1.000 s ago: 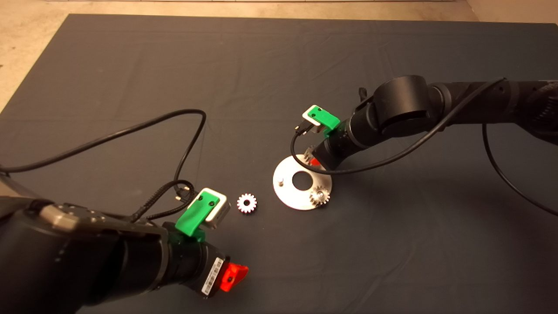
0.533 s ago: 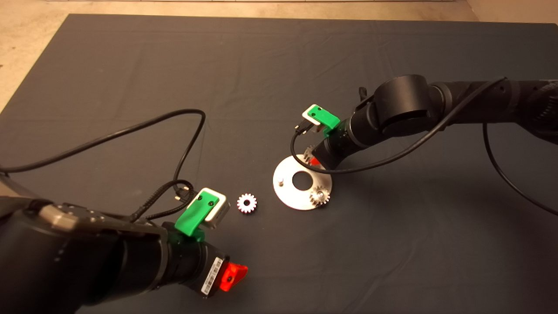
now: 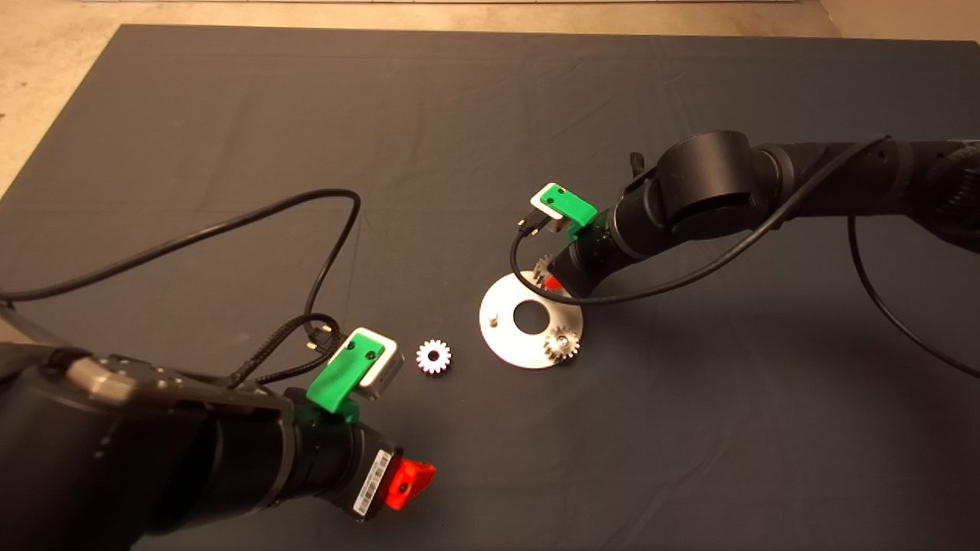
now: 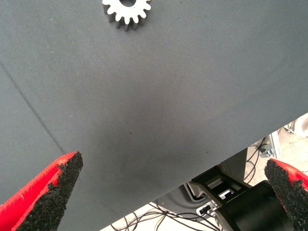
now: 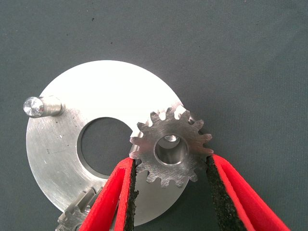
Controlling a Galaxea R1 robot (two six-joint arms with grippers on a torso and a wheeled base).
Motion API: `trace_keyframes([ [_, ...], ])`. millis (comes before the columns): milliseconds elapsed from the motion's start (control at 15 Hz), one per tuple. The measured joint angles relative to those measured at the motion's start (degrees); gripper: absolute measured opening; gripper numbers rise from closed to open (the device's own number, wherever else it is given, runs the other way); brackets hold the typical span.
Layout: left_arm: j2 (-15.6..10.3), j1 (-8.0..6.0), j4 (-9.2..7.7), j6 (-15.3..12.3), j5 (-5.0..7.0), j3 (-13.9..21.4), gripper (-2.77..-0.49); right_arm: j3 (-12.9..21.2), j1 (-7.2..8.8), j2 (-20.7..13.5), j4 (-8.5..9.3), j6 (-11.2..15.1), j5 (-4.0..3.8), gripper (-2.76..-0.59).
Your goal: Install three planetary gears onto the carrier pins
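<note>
On the dark grey fabric mat (image 3: 429, 115) that covered the table, the flat round silver carrier disc (image 3: 505, 337) with a centre hole lay near the middle. It served as the holder for the gears: a dark steel spur gear (image 3: 561, 343) sat on the pin at the disc's near edge, while the short silvery pin (image 5: 42, 106) on the disc's left side stood bare. The right gripper (image 5: 171, 192), on the black arm reaching in from the right, was at the disc's far edge. Its red fingers with black pads (image 5: 126, 192) were clamped on either side of a second steel spur gear (image 5: 171, 150), and the top of a pin showed inside that gear's centre hole. How far down the pin the gear sat could not be told. The left gripper (image 4: 168, 192) hung over bare mat at the lower left, its fingers spread wide apart with nothing between them. The bright silvery spur gear (image 3: 433, 357) lay flat on the mat between that gripper and the disc, touching neither.
</note>
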Motion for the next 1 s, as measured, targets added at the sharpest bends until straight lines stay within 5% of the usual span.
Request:
trace_keyframes([
  [267,0.00,0.00,-0.01,0.00,0.00,0.00,-0.51,-1.07,0.25,0.09,0.02,-0.01,0.68,-2.40],
  [1000,0.00,0.00,0.00,0.00,-0.01,0.00,-0.51,-1.82,0.61,0.15,-0.53,0.26,0.46,-2.40],
])
